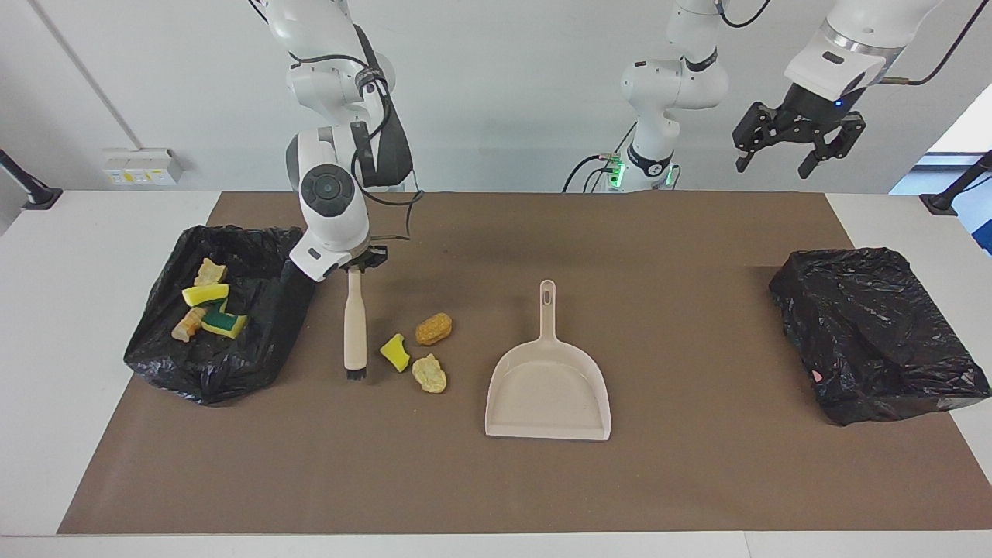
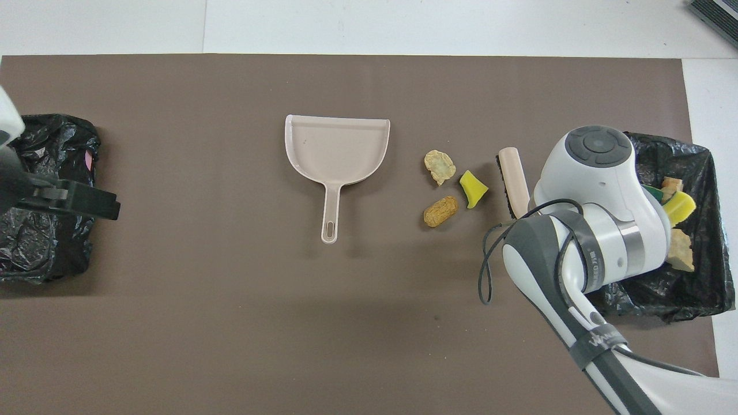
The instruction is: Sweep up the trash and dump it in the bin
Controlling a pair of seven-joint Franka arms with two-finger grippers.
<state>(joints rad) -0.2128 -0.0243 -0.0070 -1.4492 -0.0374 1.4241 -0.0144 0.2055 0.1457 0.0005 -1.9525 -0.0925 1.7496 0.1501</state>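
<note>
- Three scraps of trash lie loose on the brown mat [image 1: 697,480]: a yellow-green sponge piece [image 1: 395,353], a tan-orange lump [image 1: 433,328] just beside it and nearer to the robots, and a paler yellow lump [image 1: 429,373] beside the sponge and farther from the robots.
- Four more scraps sit inside the open black-lined bin [image 1: 256,349] at the right arm's end of the table; I count a yellow sponge [image 1: 205,294], a green-and-yellow sponge [image 1: 225,323] and two tan lumps [image 1: 209,272] among them.
- From my seat I read the right gripper [image 1: 358,261] as clenched on the top of the brush handle [image 1: 354,325], which slants low away from the robots between the bin and the loose scraps.
- I see the dark bristles [image 1: 356,374] down at the mat, near the sponge piece but apart from it.
- My beige dustpan [image 1: 548,387] lies flat on the mat beside the loose scraps, toward the left arm's end, with its handle pointing toward the robots and its open mouth turned away from them; nothing lies in it.
- I have the left gripper [image 1: 781,159] waiting up in the air over the second black bag [image 1: 876,333] at the left arm's end of the table, its fingers spread apart and holding nothing.
- That second bag looks closed over and crumpled.
</note>
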